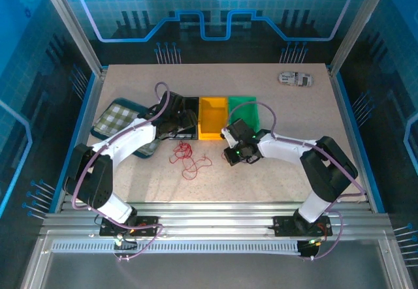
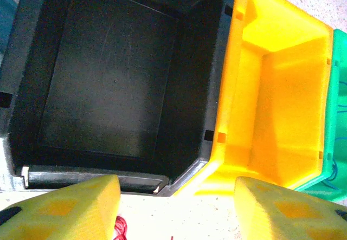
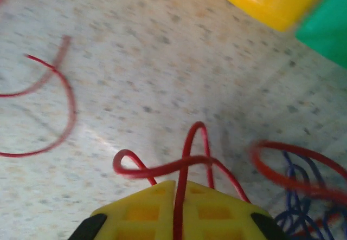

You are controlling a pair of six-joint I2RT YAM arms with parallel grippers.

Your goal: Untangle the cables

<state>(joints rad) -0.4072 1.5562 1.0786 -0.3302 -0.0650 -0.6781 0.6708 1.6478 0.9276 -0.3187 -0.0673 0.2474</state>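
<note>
A thin red cable [image 1: 188, 158] lies in loose loops on the table in front of the bins. My right gripper [image 3: 179, 213] is shut on a strand of this red cable [image 3: 181, 167], which runs up between its yellow fingers [image 3: 135, 213]. More red loops curl just ahead of them, and a blue cable [image 3: 297, 194] lies coiled at the right. In the top view the right gripper [image 1: 230, 156] sits just right of the red loops. My left gripper [image 2: 176, 205] hangs open with nothing in it, over the front edge of the black bin [image 2: 108, 72]. A bit of red cable [image 2: 120, 229] shows beside its left finger.
Three bins stand in a row mid-table: black [image 1: 191, 100], yellow [image 1: 212, 116], green [image 1: 243, 105]. A checked cloth on a tray [image 1: 116, 118] lies at the left, under the left arm. A small toy car [image 1: 295, 78] sits at the back right.
</note>
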